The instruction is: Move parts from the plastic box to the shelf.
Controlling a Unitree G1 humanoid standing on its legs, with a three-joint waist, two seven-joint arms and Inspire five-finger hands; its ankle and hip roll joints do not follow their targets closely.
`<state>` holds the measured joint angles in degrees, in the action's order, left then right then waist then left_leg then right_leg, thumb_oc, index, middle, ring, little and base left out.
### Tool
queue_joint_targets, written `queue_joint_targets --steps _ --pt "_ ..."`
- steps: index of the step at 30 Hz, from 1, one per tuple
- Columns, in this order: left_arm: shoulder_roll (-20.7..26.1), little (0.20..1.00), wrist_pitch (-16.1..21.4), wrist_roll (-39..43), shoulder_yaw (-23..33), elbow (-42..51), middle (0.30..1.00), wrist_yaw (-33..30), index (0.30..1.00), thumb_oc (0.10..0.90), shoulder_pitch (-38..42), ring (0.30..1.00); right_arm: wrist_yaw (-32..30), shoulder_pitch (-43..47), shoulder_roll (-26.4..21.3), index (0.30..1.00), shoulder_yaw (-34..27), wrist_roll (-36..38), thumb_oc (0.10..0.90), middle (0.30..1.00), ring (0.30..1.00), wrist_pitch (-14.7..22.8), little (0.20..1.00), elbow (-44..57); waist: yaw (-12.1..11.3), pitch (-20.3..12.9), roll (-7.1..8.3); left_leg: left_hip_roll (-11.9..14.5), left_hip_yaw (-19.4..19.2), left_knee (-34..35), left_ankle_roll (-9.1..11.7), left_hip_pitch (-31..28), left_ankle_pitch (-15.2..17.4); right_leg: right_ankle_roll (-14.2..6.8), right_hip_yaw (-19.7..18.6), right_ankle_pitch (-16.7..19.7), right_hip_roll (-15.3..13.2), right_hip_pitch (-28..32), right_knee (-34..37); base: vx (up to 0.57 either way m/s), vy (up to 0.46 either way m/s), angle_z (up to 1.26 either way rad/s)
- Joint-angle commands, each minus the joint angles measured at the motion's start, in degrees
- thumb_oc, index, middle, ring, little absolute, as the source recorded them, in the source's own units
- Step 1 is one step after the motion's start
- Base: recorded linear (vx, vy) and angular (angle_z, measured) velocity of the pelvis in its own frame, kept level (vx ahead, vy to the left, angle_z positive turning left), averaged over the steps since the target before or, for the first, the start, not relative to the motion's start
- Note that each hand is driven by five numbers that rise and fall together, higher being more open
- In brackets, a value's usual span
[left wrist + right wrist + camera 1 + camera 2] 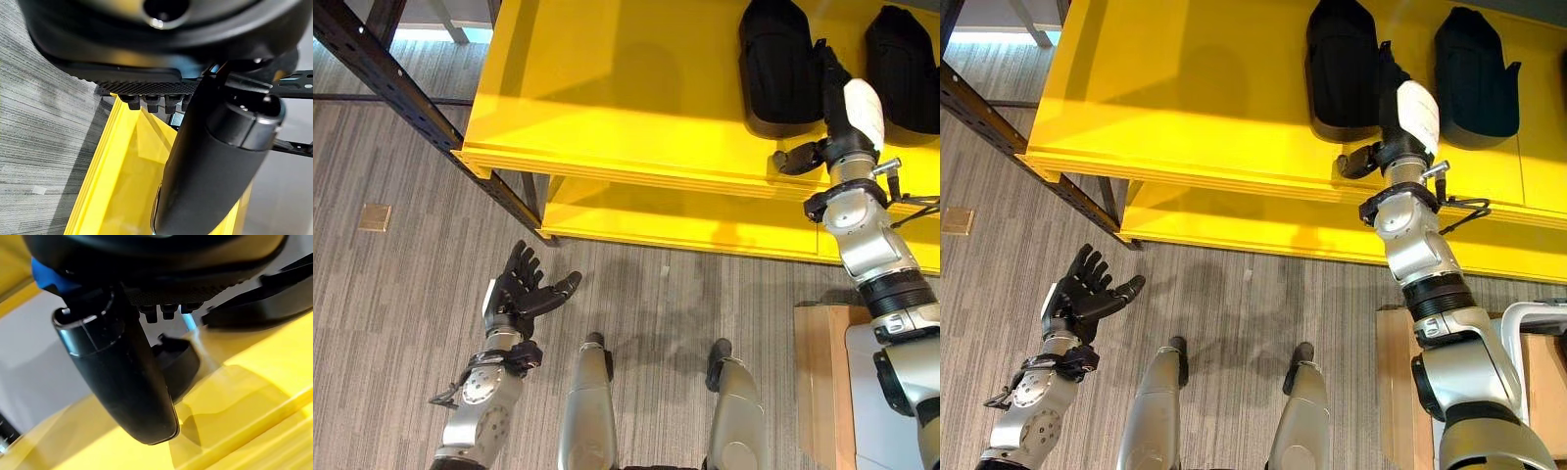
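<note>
Left hand (521, 290), fingers spread and empty, below the shelf (636, 108); right hand (837, 98), grip hidden, beside a black part (781, 69) on the shelf: withdraw straight, avoiding the second part (911, 64).

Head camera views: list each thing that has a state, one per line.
Left hand: open, fingers spread, empty, above the floor.
Right hand: over the shelf beside a black part; grip cannot be told.
Black part: lying on the top shelf, near the right hand.
Second black part: lying on the shelf, untouched.
Yellow shelf: holds both parts.
</note>
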<state>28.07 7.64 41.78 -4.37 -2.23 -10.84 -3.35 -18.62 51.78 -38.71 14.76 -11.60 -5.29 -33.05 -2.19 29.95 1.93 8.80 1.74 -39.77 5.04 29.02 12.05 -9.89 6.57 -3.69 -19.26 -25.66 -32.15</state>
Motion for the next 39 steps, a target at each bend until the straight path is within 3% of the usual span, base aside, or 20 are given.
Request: queue_joint_targets --steps 1,13,20,28,32,39 --pt "1.6 1.0 6.1 -2.8 2.3 5.1 1.0 0.3 1.0 0.9 -0.4 1.0 -5.2 3.5 -3.7 1.0 -4.2 1.8 0.9 1.0 1.0 2.9 1.0 -0.5 -0.2 -3.4 -0.46 1.7 0.7 4.4 0.0 -1.4 -3.0 2.6 -1.5 -5.0 1.1 1.7 -4.3 0.0 0.0 0.0" --pt "1.9 1.0 6.2 -3.2 2.0 4.4 1.0 0.2 1.0 0.9 0.1 1.0 -5.8 2.2 -4.8 1.0 -4.8 2.6 0.9 1.0 1.0 3.0 1.0 -2.7 0.1 -3.1 -0.87 1.8 0.7 4.7 0.2 -1.3 -3.5 2.6 -1.6 -5.0 1.2 1.0 -4.7 0.0 -0.004 -0.02" --pt "1.1 1.0 6.1 -3.6 3.3 5.1 1.0 0.0 1.0 0.9 -0.5 1.0 -5.1 -1.9 -6.4 1.0 -5.9 -2.1 0.9 1.0 1.0 3.0 1.0 4.9 0.6 -3.1 -0.71 1.9 0.6 5.1 0.3 -1.1 -3.9 2.6 -1.5 -4.8 1.4 0.8 -4.2 0.0 0.0 0.0" --pt "-1.3 1.0 5.3 -4.3 6.4 6.9 1.0 -0.3 1.0 0.9 -3.1 1.0 -1.8 -19.8 -9.1 1.0 -16.1 -8.0 0.9 1.0 1.0 6.6 1.0 26.9 2.3 -2.9 0.43 2.2 0.5 4.5 0.1 -0.6 -3.5 2.4 -1.5 -5.2 1.4 0.3 -4.8 0.0 0.0 0.0" --pt "-1.6 1.0 5.1 -4.4 6.3 7.5 1.0 -0.2 1.0 0.9 -3.9 1.0 -0.7 -24.2 -9.3 1.0 -18.2 -8.3 0.9 1.0 1.0 7.5 1.0 30.5 2.3 -2.9 0.76 2.3 0.5 4.2 0.2 -0.7 -3.0 2.4 -1.5 -5.6 1.3 0.5 -5.0 0.0 0.0 0.0" --pt "-2.2 1.0 4.6 -4.7 7.8 9.3 1.0 0.4 1.0 0.9 -6.2 1.0 3.4 -35.3 -15.3 1.0 -23.5 -11.0 0.9 1.0 1.0 10.6 1.0 38.3 2.9 -3.1 1.63 2.5 0.7 4.4 0.4 -0.4 -3.2 2.3 -1.5 -5.3 1.5 0.2 -4.6 0.0 -0.001 -0.02"
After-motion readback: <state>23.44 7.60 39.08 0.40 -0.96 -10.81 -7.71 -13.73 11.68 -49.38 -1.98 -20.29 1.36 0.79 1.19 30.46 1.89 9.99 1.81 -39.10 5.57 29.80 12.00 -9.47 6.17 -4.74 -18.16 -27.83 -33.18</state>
